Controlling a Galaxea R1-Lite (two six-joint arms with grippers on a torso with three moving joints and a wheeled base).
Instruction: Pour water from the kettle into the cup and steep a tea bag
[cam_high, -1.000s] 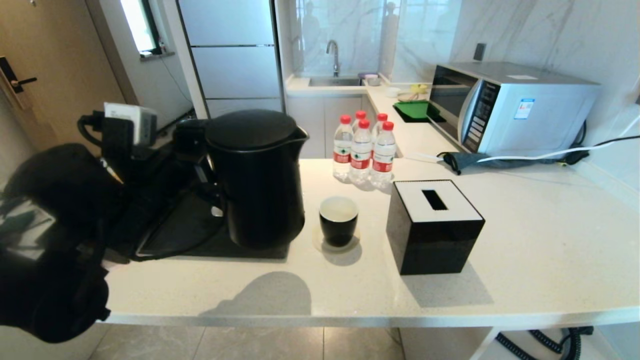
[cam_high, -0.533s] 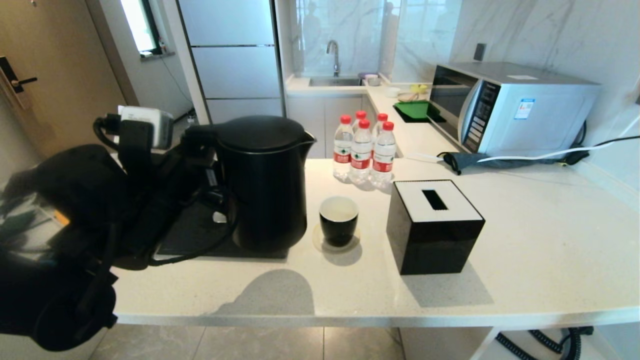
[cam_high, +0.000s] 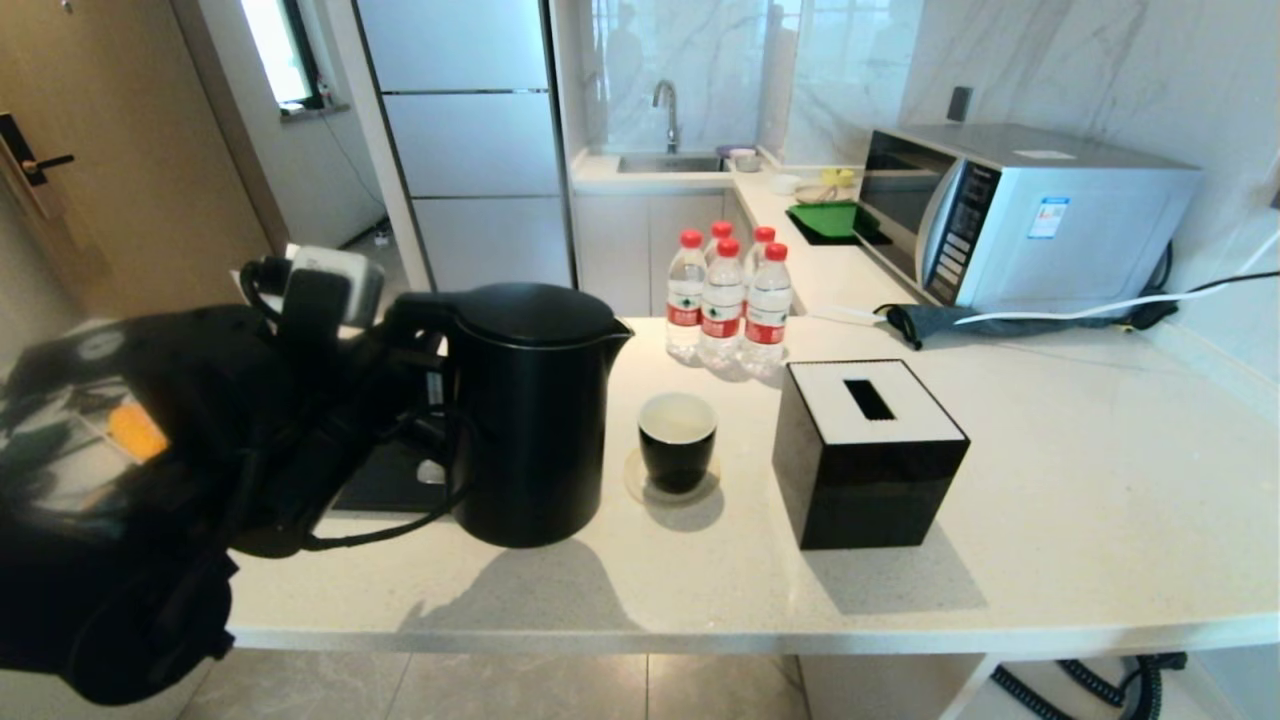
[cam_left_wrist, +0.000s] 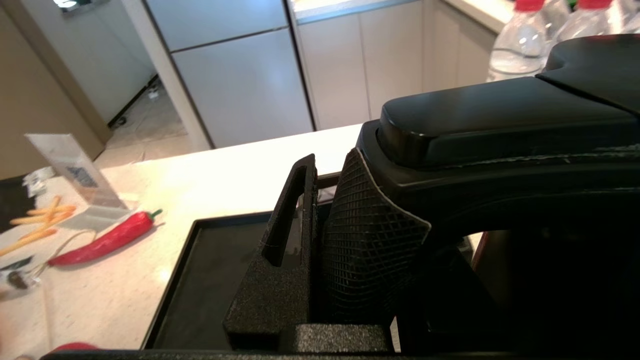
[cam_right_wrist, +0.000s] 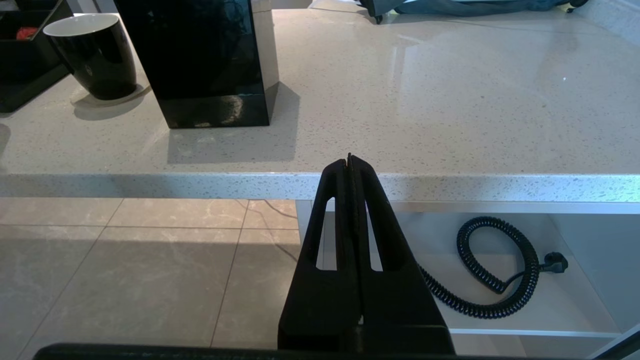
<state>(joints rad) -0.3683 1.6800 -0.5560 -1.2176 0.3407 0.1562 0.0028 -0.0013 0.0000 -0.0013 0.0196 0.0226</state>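
A pale speckled bench (cam_high: 1050, 500) fills the head view. At its left side stands the kettle (cam_high: 535, 420), upright, its base on the bench at the edge of a flat black tray (cam_left_wrist: 200, 280). The spout points right, toward the cup (cam_high: 677, 440).

The left gripper (cam_left_wrist: 320, 210) is at the kettle's handle, on the side away from the cup. In the left wrist view its fingers (cam_left_wrist: 285, 250) are closed around the top of the handle, the textured pad pressed against it.

The cup stands upright just right of the kettle, not touching it, on a round pale coaster (cam_high: 640, 490). Its white inside shows; I cannot tell if it holds water. The tea bag is not visible.

Right of the cup, close by, is a black tissue box (cam_high: 868, 455) with a white slotted top. Behind the cup stand five red-capped bottles (cam_high: 724, 300). A microwave (cam_high: 1020, 215) sits at the far right.

In the left wrist view a red chilli (cam_left_wrist: 102, 240) lies on the bench beside the tray.

The right gripper (cam_right_wrist: 349, 162) hangs in front of the bench edge, over the floor, well apart from everything, its fingers pressed together with nothing between them.
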